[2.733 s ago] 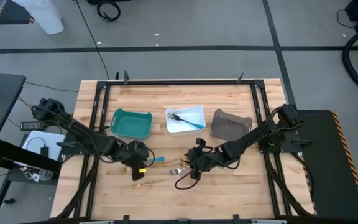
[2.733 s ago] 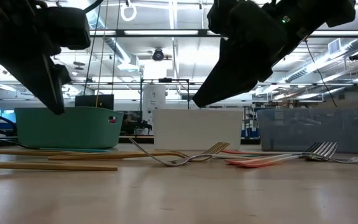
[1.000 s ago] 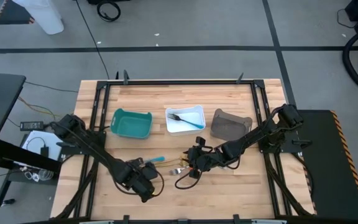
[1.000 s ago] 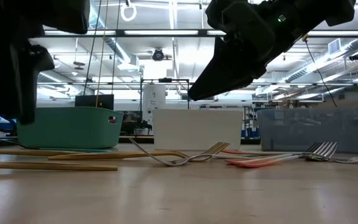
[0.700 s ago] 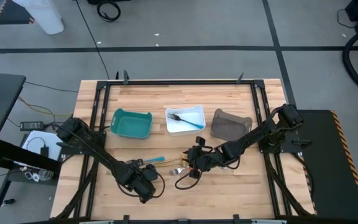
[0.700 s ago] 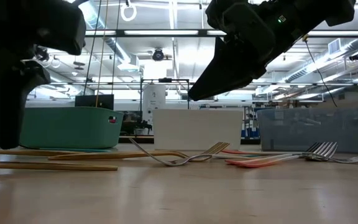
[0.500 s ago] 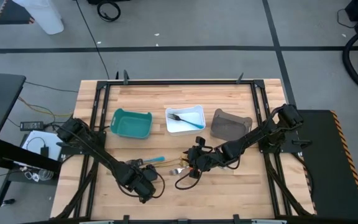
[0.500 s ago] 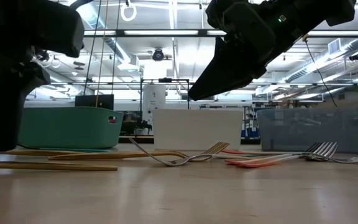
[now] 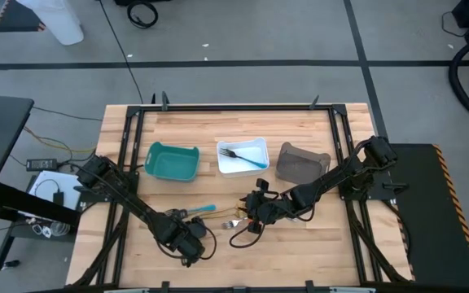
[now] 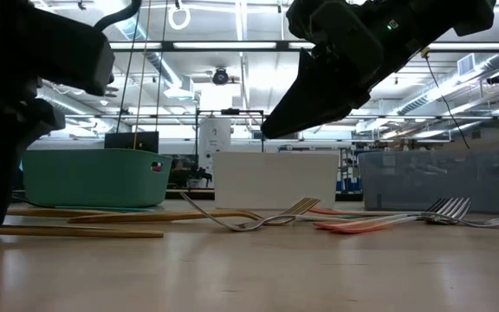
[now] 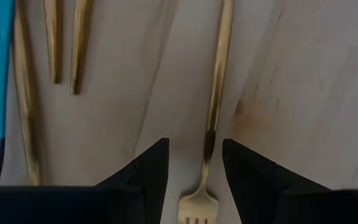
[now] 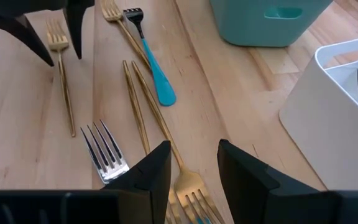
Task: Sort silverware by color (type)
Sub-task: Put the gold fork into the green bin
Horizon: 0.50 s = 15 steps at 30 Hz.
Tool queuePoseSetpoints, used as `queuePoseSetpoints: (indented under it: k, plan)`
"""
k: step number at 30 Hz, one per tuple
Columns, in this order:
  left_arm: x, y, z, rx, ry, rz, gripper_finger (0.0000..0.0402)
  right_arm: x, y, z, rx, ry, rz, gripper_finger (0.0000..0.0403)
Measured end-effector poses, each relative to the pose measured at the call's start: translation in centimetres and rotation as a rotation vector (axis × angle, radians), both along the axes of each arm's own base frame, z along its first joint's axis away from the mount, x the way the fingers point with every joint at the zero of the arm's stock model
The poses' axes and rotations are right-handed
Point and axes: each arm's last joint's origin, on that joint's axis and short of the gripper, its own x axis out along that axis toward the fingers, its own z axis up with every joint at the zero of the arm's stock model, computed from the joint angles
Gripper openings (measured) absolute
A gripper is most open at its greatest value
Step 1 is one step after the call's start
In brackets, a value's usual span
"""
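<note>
A gold fork (image 11: 215, 93) lies flat on the wooden table, nearer the front edge than the other silverware. My left gripper (image 11: 194, 146) is open and low over it, one finger on each side of the fork's neck. It also shows in the high view (image 9: 187, 243) and the right wrist view (image 12: 58, 34). My right gripper (image 12: 191, 149) is open and empty, hovering over the pile (image 9: 222, 214). The pile holds a blue-handled fork (image 12: 155, 79), slim gold handles (image 12: 135, 106), a silver fork (image 12: 107, 155) and another gold fork (image 12: 188, 183). An orange-handled piece (image 10: 362, 224) shows in the low view.
Three bins stand in a row behind the pile: a teal bin (image 9: 173, 161), a white bin (image 9: 253, 146) with a dark fork in it, and a grey-brown bin (image 9: 302, 161). A black cable (image 9: 238, 238) loops from my right gripper.
My left gripper has gone down to the table surface over the gold fork, still open. The silverware has not moved.
</note>
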Motion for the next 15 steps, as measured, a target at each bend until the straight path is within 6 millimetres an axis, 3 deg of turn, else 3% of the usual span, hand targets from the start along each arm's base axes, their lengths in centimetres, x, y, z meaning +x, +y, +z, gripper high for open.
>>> queuePoseSetpoints:
  k: [9, 15]
  plan:
    - [-0.2, -0.02, -0.03, -0.006, 0.026, -0.014, 0.0158, 0.02, 0.01, 0.02, 0.001, -0.003, 0.0, 0.0138]
    - [-0.44, 0.18, -0.43, 0.003, 0.031, -0.016, 0.0116, 0.03, 0.01, 0.04, 0.003, -0.005, 0.001, 0.0138]
